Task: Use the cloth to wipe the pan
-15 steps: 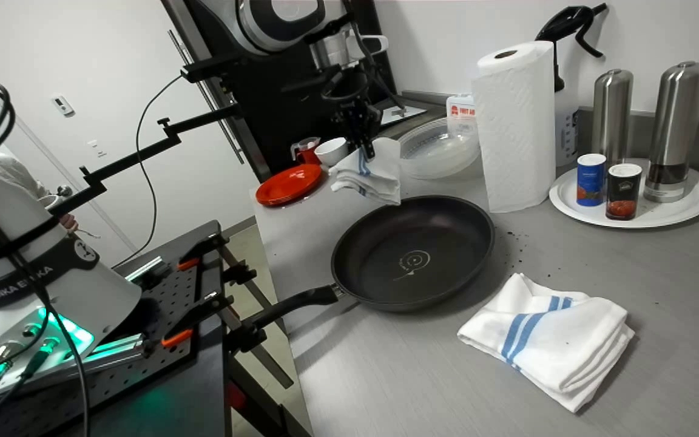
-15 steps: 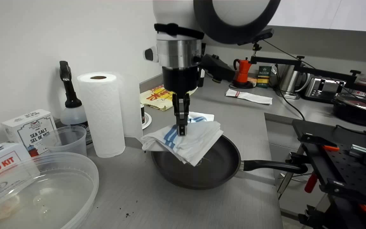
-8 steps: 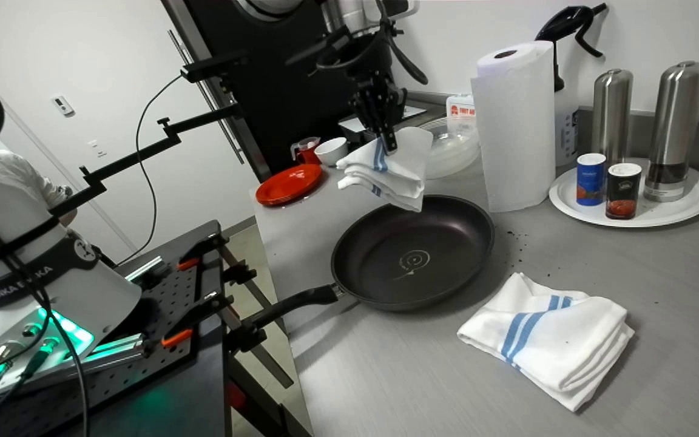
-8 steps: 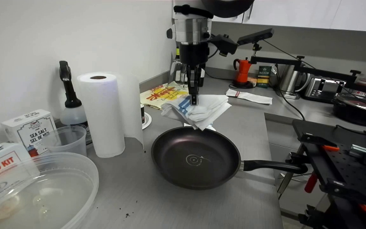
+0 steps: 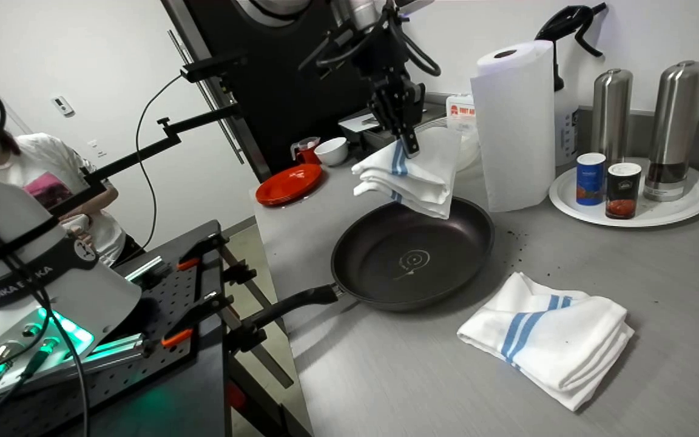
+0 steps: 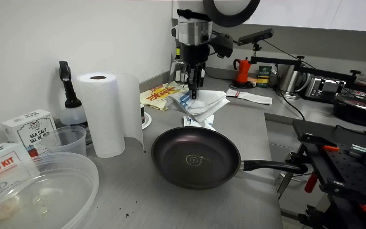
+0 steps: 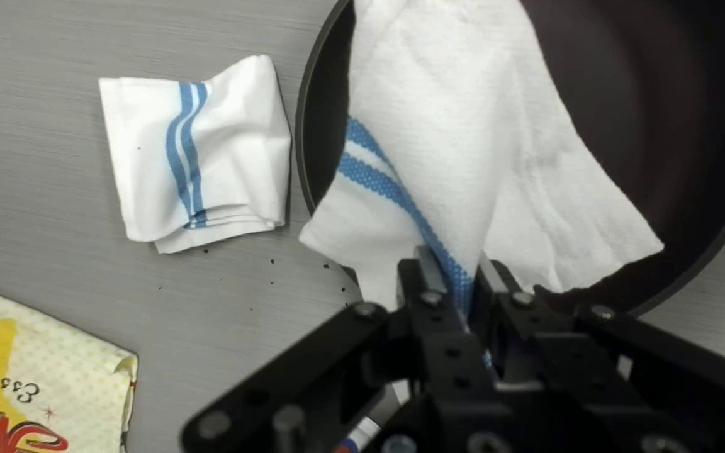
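My gripper [image 5: 411,152] is shut on the cloth [image 5: 428,179], a white rag with blue stripes that hangs in loose folds. In the wrist view the cloth [image 7: 438,94] bunches between the fingertips and covers part of the pan [image 7: 627,94] below. Both exterior views show the black pan [image 6: 195,171] flat on the counter, its handle [image 6: 272,165] reaching past the edge. The gripper [image 6: 194,94] holds the cloth in the air above the pan, apart from its surface.
A folded blue-striped towel [image 5: 556,340] lies close to the pan. A paper towel roll [image 6: 102,117] stands beside it, with a clear plastic bowl [image 6: 59,190], a plate [image 5: 683,209] of grinders and shakers, and red plates [image 5: 289,184] around. Dark crumbs dot the counter. Behind the robot base a person [image 5: 76,188] stands.
The gripper has risen off the pan area with the cloth and shifted toward the folded towel's side, mostly in the first half second. The pan has stayed put. The person has leaned into view.
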